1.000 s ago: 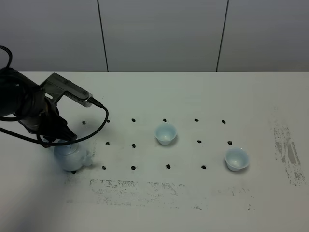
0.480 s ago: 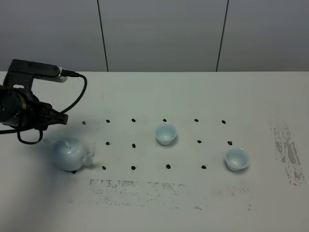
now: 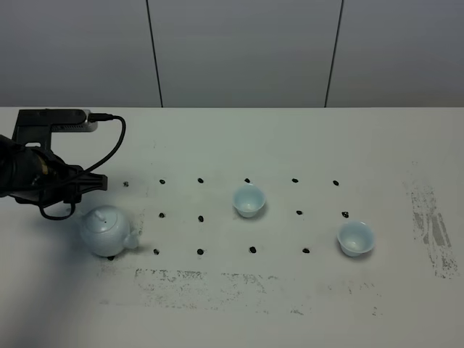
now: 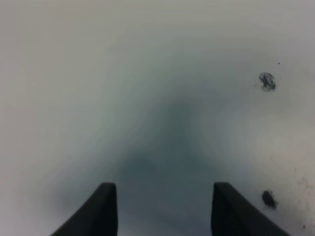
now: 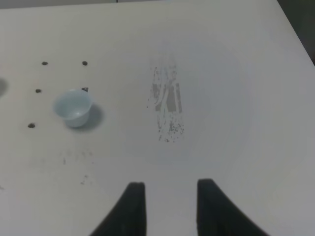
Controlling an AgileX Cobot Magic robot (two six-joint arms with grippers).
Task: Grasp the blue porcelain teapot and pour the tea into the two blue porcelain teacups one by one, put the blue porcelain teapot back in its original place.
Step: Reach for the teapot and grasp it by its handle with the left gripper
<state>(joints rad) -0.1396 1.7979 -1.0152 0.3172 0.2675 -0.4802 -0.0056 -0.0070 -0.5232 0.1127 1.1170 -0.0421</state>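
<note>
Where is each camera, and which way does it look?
High camera: up off the arms, looking down on table, teapot, middle teacup, right-hand teacup; left arm shows.
Left wrist: facing dotted table close up; left gripper shows.
Right wrist: facing table and right-hand teacup; right gripper shows.
Shared: high and right wrist views both show that teacup and the scuffed patch.

Glossy glazed teapot (image 3: 106, 230) and teacups (image 3: 249, 200) (image 3: 355, 238); matt, scuffed white table (image 3: 290, 145).
</note>
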